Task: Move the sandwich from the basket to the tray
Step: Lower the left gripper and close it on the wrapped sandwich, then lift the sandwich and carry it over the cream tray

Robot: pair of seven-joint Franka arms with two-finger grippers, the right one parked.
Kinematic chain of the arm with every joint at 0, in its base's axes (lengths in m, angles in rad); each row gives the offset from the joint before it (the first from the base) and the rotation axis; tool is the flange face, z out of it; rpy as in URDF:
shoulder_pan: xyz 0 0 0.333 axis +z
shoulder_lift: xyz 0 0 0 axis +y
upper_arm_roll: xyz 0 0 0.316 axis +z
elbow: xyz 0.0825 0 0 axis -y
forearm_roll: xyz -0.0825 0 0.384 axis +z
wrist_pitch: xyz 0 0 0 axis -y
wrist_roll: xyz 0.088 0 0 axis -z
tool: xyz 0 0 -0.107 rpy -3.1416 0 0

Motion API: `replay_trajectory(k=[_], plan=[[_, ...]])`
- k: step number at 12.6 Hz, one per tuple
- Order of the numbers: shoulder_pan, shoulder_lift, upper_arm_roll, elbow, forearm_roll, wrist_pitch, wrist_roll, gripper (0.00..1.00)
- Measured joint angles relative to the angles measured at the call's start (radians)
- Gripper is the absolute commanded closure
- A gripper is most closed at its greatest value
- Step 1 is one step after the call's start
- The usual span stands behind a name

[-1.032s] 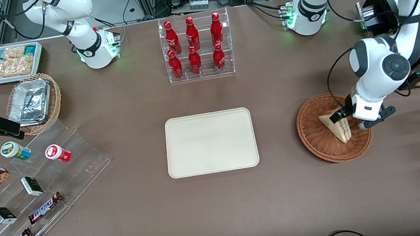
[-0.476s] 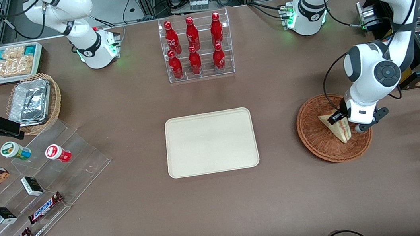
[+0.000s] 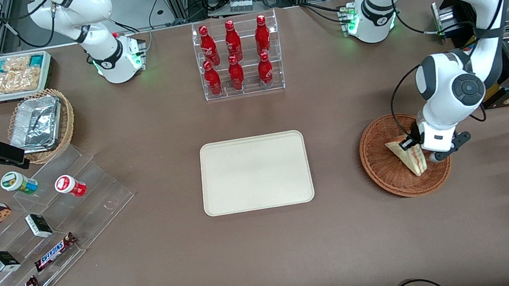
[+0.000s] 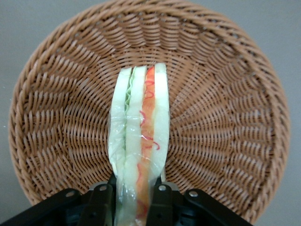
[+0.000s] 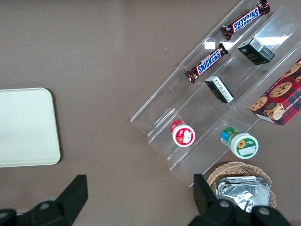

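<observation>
The tray (image 3: 255, 172) lies flat on the brown table (image 3: 327, 105), and everything here is placed from it. Toward the parked arm's end of the table from the tray stands a clear stepped display (image 3: 46, 227) with candy bars and small cups, and farther from the front camera than that sits a tan basket of foil containers (image 3: 41, 124). Farther from the front camera than the tray is a clear rack of red bottles (image 3: 237, 57).

Toward the working arm's end from the tray, well apart from it, sits the basket (image 3: 386, 165). The sandwich (image 3: 410, 157) stands on edge in the basket, its red and green layers showing. The gripper (image 4: 132, 195) is down inside the basket, its two fingers (image 4: 100, 203) pressed against the bread on either side, closed onto the wrapped sandwich at its near end. The sandwich's lower edge is at the basket weave.
</observation>
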Motion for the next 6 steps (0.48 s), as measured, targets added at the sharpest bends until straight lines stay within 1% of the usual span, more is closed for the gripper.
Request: replay_trajectory(k=[1, 3, 4, 6], plan=[[-0.009, -0.006, 0.000, 0.037, 0.005, -0.067, 0.002, 1.00], [-0.062, -0.022, -0.002, 0.126, 0.037, -0.212, 0.003, 1.00], [-0.100, -0.029, -0.003, 0.163, 0.054, -0.264, 0.001, 1.00], [-0.184, -0.039, -0.005, 0.213, 0.062, -0.312, -0.004, 1.00]])
